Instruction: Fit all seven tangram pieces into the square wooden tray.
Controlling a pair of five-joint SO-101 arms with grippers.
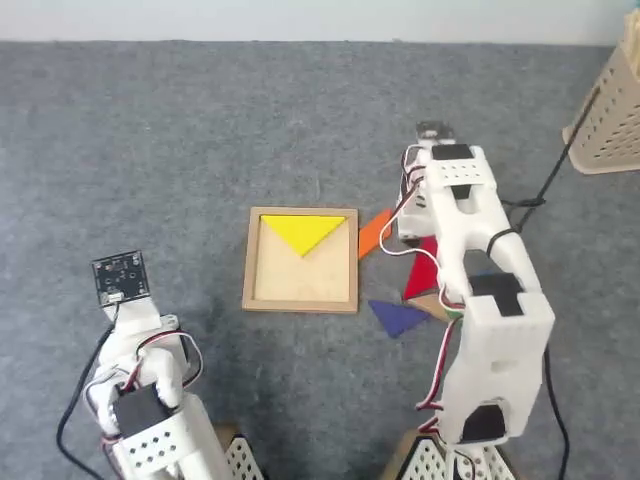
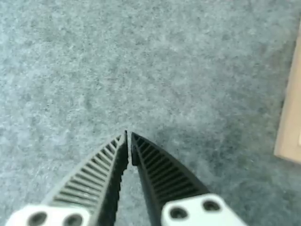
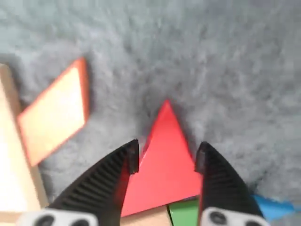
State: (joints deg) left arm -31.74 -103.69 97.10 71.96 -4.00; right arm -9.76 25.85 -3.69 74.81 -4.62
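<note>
The square wooden tray [image 1: 300, 300] lies mid-table with a yellow triangle [image 1: 300, 232] in its far part. Just right of it lie an orange parallelogram [image 1: 374, 232], a red triangle [image 1: 425, 272], a dark blue triangle [image 1: 398, 316] and a tan piece [image 1: 432, 304]. My right gripper [image 3: 167, 155] is open, its fingers straddling the pointed end of the red triangle [image 3: 164, 165]; the orange parallelogram [image 3: 54, 115] lies beside it by the tray edge [image 3: 11, 155]. Green [image 3: 181, 212] and light blue [image 3: 275, 207] pieces peek out behind. My left gripper [image 2: 128, 137] is shut over bare carpet left of the tray.
Grey carpet covers the table. A beige perforated basket [image 1: 610, 110] stands at the far right, with a black cable [image 1: 545, 190] running from it toward the right arm. The tray's edge [image 2: 291, 117] shows in the left wrist view.
</note>
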